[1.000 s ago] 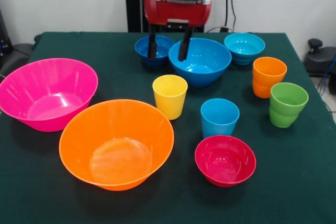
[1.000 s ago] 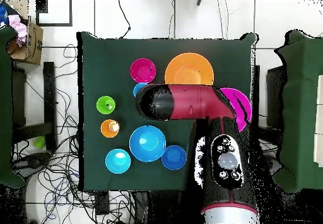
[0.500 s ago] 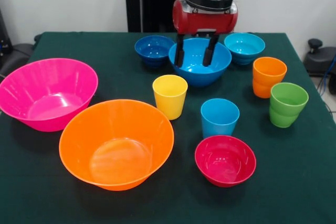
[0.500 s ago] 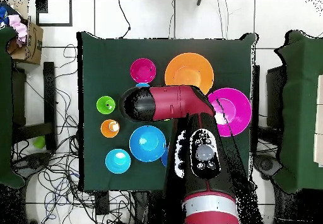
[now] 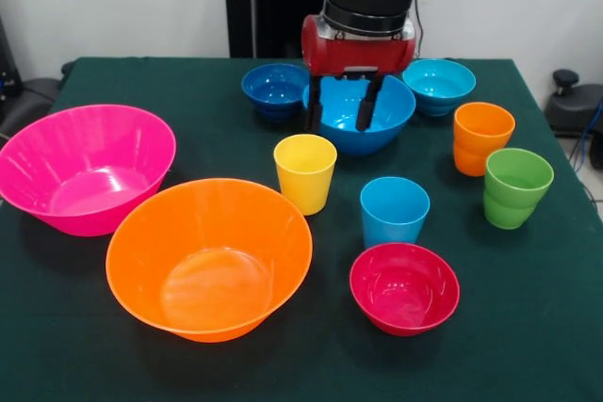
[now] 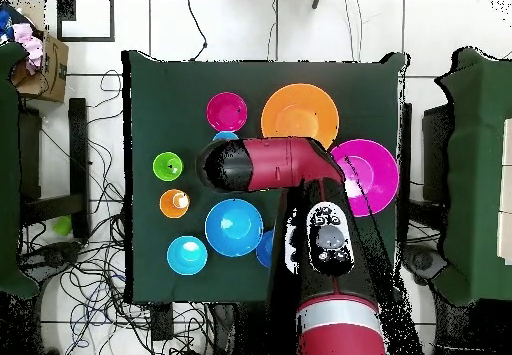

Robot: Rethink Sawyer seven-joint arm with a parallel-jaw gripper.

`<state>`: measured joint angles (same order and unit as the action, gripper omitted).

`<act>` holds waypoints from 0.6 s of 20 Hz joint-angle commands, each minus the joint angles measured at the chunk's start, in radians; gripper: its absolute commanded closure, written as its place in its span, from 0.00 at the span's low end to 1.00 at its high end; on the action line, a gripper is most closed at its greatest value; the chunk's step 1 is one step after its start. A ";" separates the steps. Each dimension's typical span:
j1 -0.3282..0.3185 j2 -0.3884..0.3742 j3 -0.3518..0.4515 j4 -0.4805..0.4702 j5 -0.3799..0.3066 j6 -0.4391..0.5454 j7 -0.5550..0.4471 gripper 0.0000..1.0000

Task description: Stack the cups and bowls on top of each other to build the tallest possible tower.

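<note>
My gripper (image 5: pixel 339 112) hangs open over the table in front of the medium blue bowl (image 5: pixel 363 140), with nothing between its fingers (image 5: pixel 313 108). Close by stands the yellow cup (image 5: pixel 304 171), with the light-blue cup (image 5: pixel 394 211) to its right. The orange cup (image 5: pixel 482 138) and green cup (image 5: pixel 515 187) stand at the right. The large pink bowl (image 5: pixel 83 167) and large orange bowl (image 5: pixel 209 256) sit at the left, and the small red bowl (image 5: pixel 403 287) sits in front. The small dark blue bowl (image 5: pixel 275 89) and cyan bowl (image 5: pixel 439 85) flank the blue bowl. Nothing is stacked. In the overhead view the arm (image 6: pixel 265 164) hides the gripper and the yellow cup.
All the pieces stand on a dark green table (image 5: pixel 528 327). In the overhead view, green-covered tables stand on either side, a cardboard box (image 6: pixel 45 66) is at the upper left, and cables trail over the floor.
Over the last second the gripper swung right, from in front of the small dark blue bowl to in front of the medium blue bowl, then eased slightly back left. It stayed open. No cup or bowl moved.
</note>
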<state>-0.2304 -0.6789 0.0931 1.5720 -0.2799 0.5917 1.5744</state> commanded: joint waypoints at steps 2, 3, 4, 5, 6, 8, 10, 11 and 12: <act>-0.007 0.095 0.068 0.027 -0.047 -0.102 0.049 0.00; -0.005 0.100 0.064 0.025 -0.050 -0.109 0.054 0.00; 0.000 0.105 0.059 0.025 -0.053 -0.122 0.061 0.00; 0.003 0.109 0.056 0.024 -0.053 -0.128 0.064 0.00; 0.006 0.115 0.053 0.021 -0.053 -0.138 0.069 0.00; 0.011 0.126 0.045 0.019 -0.054 -0.154 0.076 0.00; 0.020 0.136 0.036 0.017 -0.056 -0.169 0.085 0.00; 0.023 0.140 0.032 0.016 -0.054 -0.173 0.088 0.00; 0.024 0.147 0.031 0.016 -0.051 -0.178 0.091 0.00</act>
<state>-0.2290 -0.5975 0.0864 1.5717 -0.2797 0.4639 1.5744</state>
